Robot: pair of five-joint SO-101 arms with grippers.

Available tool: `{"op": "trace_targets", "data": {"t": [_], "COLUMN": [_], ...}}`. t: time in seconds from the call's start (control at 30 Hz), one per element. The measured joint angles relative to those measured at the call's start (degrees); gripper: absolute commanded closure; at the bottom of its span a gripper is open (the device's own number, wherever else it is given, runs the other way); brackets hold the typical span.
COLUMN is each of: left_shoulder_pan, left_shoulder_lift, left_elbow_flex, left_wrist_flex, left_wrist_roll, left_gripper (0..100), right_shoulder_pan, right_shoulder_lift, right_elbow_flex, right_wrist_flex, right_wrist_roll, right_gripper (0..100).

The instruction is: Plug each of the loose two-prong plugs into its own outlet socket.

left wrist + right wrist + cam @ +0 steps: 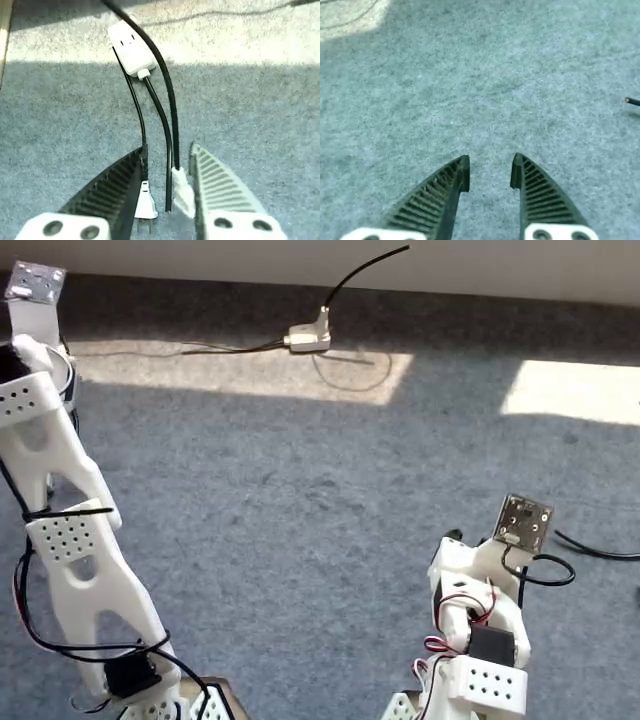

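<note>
My left gripper [169, 149] is open and low over the grey carpet. Two loose white two-prong plugs lie between its fingers. One plug [145, 202] rests by the black finger with its prongs toward the camera. The other plug [182, 191] lies against the white finger. The first plug's thin black cord runs on to a white outlet strip [131, 47] that sits partly in sunlight, and the other plug's cord runs past it. My right gripper [490, 159] is open over bare carpet with nothing between its fingers. A small white socket block [308, 338] with black cords lies at the far middle of the floor.
The left arm [70, 540] stretches along the left edge, and the right arm [480, 610] sits at the near right. A black cable end [632, 101] lies off to one side of my right gripper. A sunlit band [250, 365] crosses the far carpet.
</note>
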Motion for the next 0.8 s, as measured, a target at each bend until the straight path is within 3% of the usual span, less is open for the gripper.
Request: {"op": "trace_targets", "data": {"t": [0.1,0.33,0.7,0.8], "left_shoulder_pan": [0.3,0.3,-4.7,-5.2], "left_shoulder_lift": [-1.8,-1.2,21.6,27.6], "left_elbow_flex": [-0.1,-0.1,0.0,0.0], "left_wrist_flex": [-0.1,-6.2,-40.2,-45.2], "left_wrist_roll": [1.4,5.2,13.5,13.5], "left_gripper": [60,59,59,59], "right_shoulder_pan": [0.0,-0.1,-0.1,-0.1], "right_shoulder_lift": [0.0,0.0,0.0,0.0], "right_elbow_flex": [0.0,0.0,0.0,0.0], "right_wrist_flex": [0.0,0.0,0.0,0.0], "right_wrist_roll": [0.0,0.0,0.0,0.0], "right_gripper": [84.6,84.6,84.6,84.6]}}
